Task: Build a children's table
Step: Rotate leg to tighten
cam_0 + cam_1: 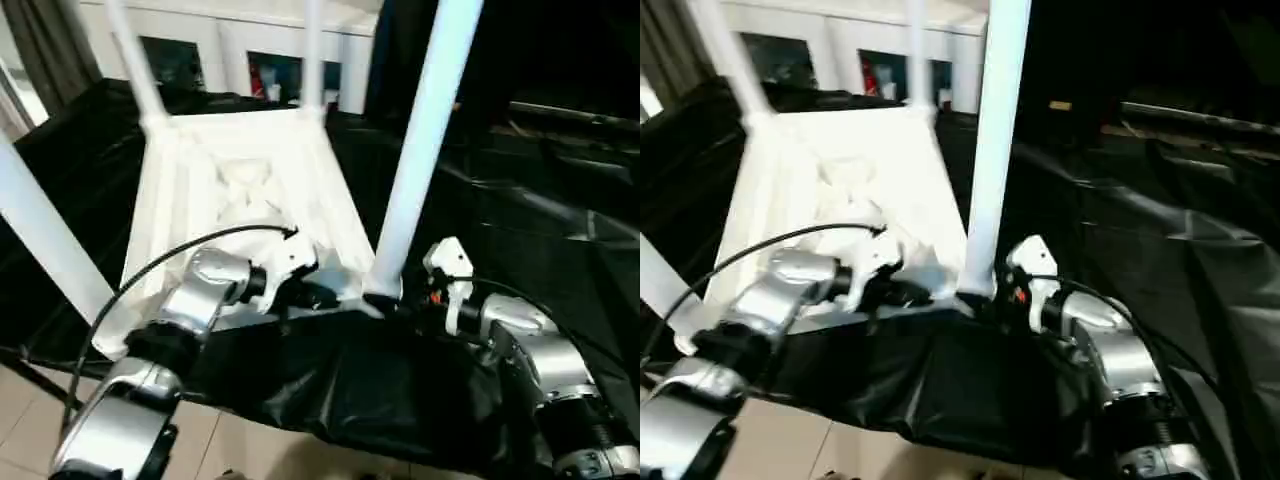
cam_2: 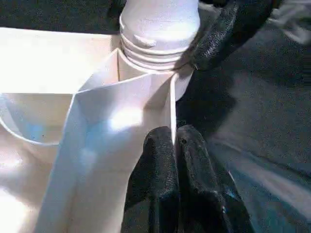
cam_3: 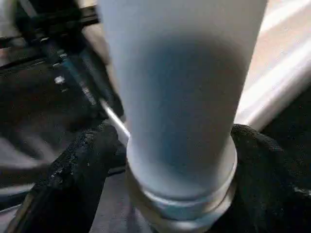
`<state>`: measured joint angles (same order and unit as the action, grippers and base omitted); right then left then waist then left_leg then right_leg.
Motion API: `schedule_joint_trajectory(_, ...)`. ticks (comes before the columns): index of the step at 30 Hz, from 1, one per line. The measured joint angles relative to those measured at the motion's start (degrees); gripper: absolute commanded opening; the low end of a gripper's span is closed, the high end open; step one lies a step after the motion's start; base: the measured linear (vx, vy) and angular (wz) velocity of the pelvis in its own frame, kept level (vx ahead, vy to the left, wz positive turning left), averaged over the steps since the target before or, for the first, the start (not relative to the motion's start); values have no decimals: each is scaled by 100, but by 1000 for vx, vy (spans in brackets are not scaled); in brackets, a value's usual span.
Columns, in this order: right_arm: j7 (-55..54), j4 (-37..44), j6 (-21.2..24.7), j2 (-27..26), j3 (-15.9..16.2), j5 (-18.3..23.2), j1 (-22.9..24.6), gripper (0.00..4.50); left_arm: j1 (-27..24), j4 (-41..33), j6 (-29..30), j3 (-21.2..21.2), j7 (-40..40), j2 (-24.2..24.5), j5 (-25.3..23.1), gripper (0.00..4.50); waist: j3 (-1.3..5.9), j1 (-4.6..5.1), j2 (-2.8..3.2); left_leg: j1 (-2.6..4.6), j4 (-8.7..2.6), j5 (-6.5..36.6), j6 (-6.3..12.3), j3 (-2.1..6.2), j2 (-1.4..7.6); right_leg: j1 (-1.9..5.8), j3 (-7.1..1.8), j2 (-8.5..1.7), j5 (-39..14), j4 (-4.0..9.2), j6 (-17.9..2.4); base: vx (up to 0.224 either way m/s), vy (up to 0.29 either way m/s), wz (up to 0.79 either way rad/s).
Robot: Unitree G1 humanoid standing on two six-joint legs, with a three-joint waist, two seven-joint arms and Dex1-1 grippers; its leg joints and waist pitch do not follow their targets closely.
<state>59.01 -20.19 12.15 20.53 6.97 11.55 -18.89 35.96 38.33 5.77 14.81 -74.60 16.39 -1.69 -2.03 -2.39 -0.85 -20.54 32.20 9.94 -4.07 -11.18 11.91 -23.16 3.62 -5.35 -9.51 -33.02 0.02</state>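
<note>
left claw (image 2: 176, 145) is pinched on the tabletop rim (image 2: 171, 104), so keep that steady while the right claw (image 3: 170, 160), fingers spread around the near-right leg (image 1: 425, 140), twists it fully into its corner socket (image 2: 146, 60)

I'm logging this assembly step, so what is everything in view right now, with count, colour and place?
table top: one, white, upside down on the black cloth, ribbed underside up.
table legs: four, white, standing up from the corner sockets; the near right one between the right gripper's fingers.
threaded collar: one, white, at the near right leg's base, in its socket.
black cloth: one, covering the work surface.
white cabinet: one, behind the table top, with open compartments.
floor tiles: pale, below the cloth's near edge.
left gripper: black fingers shut on the table top's rim near that corner.
right gripper: black fingers either side of the leg's base.
</note>
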Motion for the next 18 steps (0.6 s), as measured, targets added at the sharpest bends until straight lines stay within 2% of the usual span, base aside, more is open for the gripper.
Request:
schedule_joint_trajectory(5, 472, 107, 80, 279, 204, -4, -42, 380, -120, -265, 177, 97, -403, 144, 108, 0, -3, -102, -2, -2, 14, 10, 5, -16, 0, 0, -6, -5, -8, -1, -12, 0, 0, 0)
schedule_joint_trajectory(7, 505, 107, 70, 308, 243, -24, -62, 380, -125, -264, 176, 97, -402, 149, 108, 0, -5, -105, -6, 2, 16, 9, 3, -16, 1, 0, -6, -4, -8, -8, -12, 0, 0, 0)
schedule_joint_trajectory(8, 512, 107, 70, 308, 247, -24, -61, 354, -127, -264, 175, 97, -402, 151, 109, 0, -7, -106, -9, 4, 15, 9, 1, -16, 2, 0, -6, -4, -8, -10, -11, 0, 0, 0)
schedule_joint_trajectory(11, 541, 107, 83, 257, 251, -8, -62, 342, -127, -264, 175, 98, -402, 182, 125, 0, -14, -103, -21, 6, 16, 8, 1, -15, 3, 0, -6, -4, -9, -12, -10, 0, 0, 0)
schedule_joint_trajectory(14, 561, 107, 104, 208, 260, 7, -62, 303, -152, -315, 194, 98, -396, 235, 130, 0, -15, -102, -27, 6, 17, 8, 0, -16, 2, 1, -8, -4, -8, -12, -10, 0, 0, 0)
schedule_joint_trajectory(18, 532, 110, 136, 166, 247, 19, -50, 288, -179, -369, 208, 101, -380, 245, 140, 0, -14, -102, -33, 7, 16, 8, 1, -16, 3, 1, -8, -3, -9, -13, -10, 0, 0, 0)
